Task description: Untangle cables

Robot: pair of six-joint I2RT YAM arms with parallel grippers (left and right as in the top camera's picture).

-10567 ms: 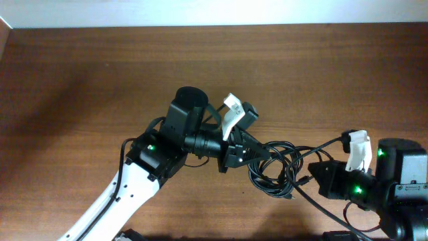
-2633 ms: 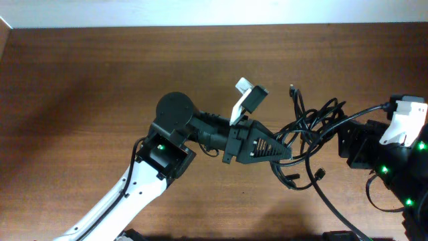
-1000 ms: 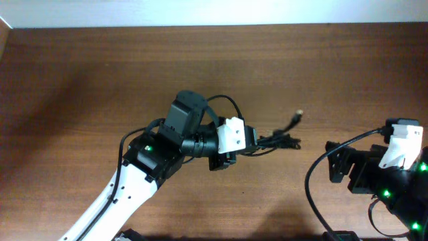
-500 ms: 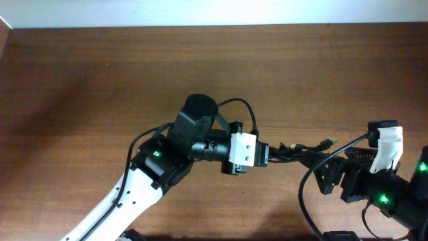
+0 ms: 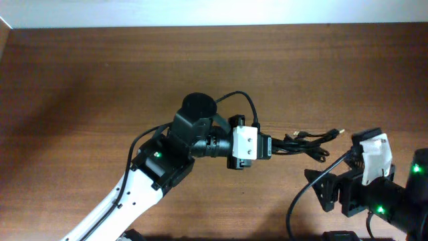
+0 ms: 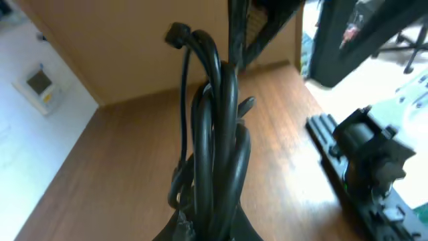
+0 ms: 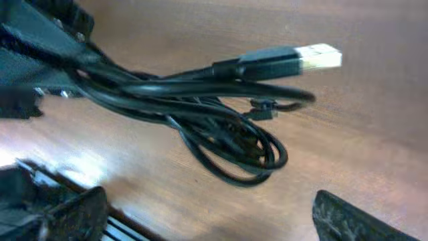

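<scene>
The left hand is clamped on the cables, a bunched bundle of thin black cords that juts straight out past its fingertips, above the desk. A metal-tipped plug pokes from the bundle's far end. The right hand hangs near that free end, its fingers spread wide around nothing.

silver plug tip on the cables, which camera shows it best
Right wrist: the silver plug tip is large and clear above the looped cables. Overhead shows only a tiny bright speck at the bundle's right end. Left wrist shows the cables, but no silver tip.
</scene>
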